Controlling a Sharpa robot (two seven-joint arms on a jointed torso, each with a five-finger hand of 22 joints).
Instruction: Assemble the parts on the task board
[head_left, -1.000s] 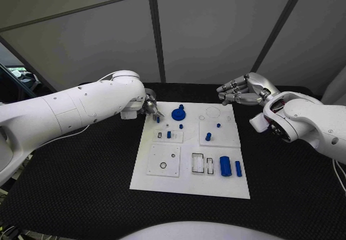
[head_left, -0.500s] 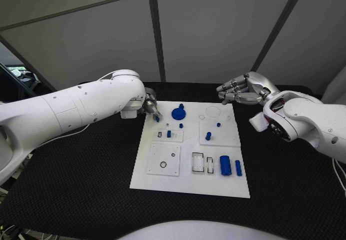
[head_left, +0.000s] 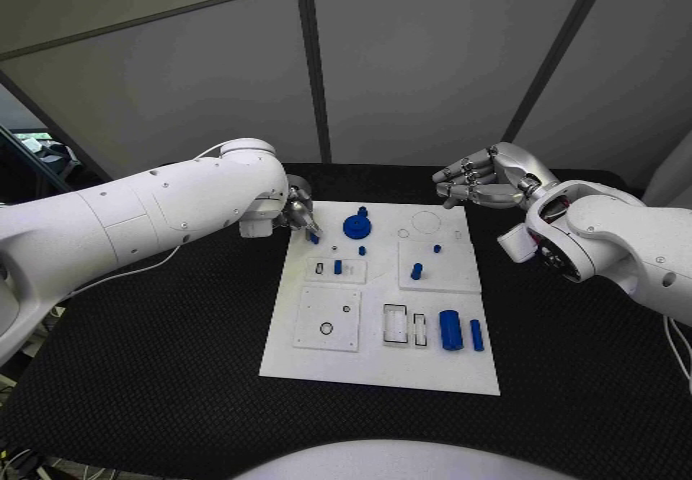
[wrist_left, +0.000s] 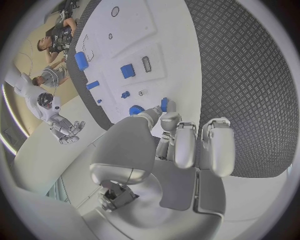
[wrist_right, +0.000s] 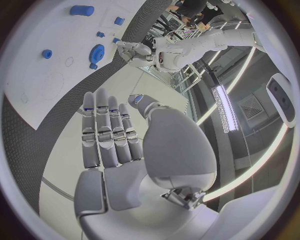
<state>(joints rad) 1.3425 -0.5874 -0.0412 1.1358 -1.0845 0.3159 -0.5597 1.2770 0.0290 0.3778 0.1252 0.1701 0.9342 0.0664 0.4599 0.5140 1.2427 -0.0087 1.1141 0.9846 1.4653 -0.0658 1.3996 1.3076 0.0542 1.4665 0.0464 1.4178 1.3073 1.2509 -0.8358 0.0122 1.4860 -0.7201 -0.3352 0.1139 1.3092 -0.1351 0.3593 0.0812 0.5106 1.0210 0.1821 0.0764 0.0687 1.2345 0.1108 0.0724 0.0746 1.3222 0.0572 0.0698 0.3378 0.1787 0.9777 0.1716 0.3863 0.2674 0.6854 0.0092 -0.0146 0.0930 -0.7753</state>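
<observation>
The principal risk at this moment was judged to be loss or misplacement of the small blue part (head_left: 313, 237) pinched at the tips of the left hand (head_left: 299, 212): the hold appeared to be a light fingertip pinch, so a slight tilt or a brush against the edge of the task board (head_left: 325, 355) could have let the piece slip onto the black table (head_left: 144, 370), and a misaligned descent could have jammed it against a socket rim or nudged the neighbouring blue gear (head_left: 356, 227). The left hand, at upper centre-left of the head view, hung over the board's upper left corner with its fingertips closed on the part and its other fingers partly curled; in the left wrist view the blue part (wrist_left: 164, 104) showed at the fingertips above the board's white surface. Whether the piece already touched the board could not be told. The right hand (head_left: 488, 178), at upper right of the head view, hung beyond the board's upper right corner, grasping nothing, its fingers loosely bent and close together; the right wrist view showed the fingers (wrist_right: 105, 131) extended side by side. The remaining parts lay on the board at frame centre, including a blue cylinder (head_left: 450, 331) and a blue bar (head_left: 476, 336) at its lower right.
</observation>
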